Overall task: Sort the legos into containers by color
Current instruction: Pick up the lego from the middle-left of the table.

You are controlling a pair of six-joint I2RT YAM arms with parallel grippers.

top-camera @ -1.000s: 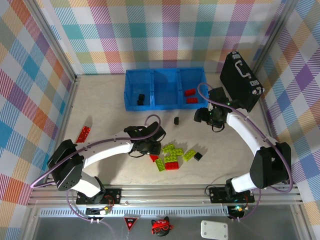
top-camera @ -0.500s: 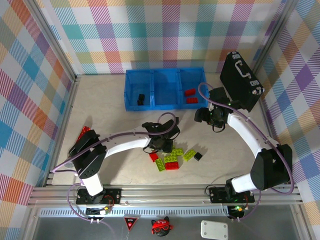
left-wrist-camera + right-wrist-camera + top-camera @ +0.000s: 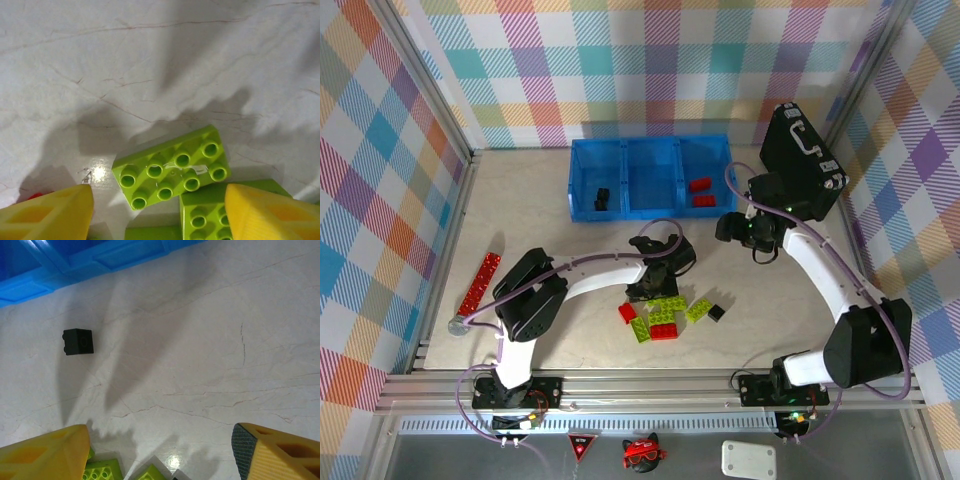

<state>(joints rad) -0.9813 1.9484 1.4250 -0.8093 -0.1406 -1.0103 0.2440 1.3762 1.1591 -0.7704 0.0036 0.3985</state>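
Cropped and half-hidden pieces

In the left wrist view the left gripper (image 3: pixel 159 200) has its yellow fingers (image 3: pixel 55 212) cut by the bottom edge. A second lime brick (image 3: pixel 200 210) sits partly behind the finger at the picture's right and runs off the frame. A red sliver (image 3: pixel 34 196) peeks past the other finger (too little to tell its shape). In the right wrist view the blue containers (image 3: pixel 75 270) are cropped by the top edge and two lime bricks (image 3: pixel 102 471) by the bottom, and the right gripper (image 3: pixel 160 450) is cropped likewise. From above, the black lego (image 3: pixel 602 197) in the left bin is too small to count studs
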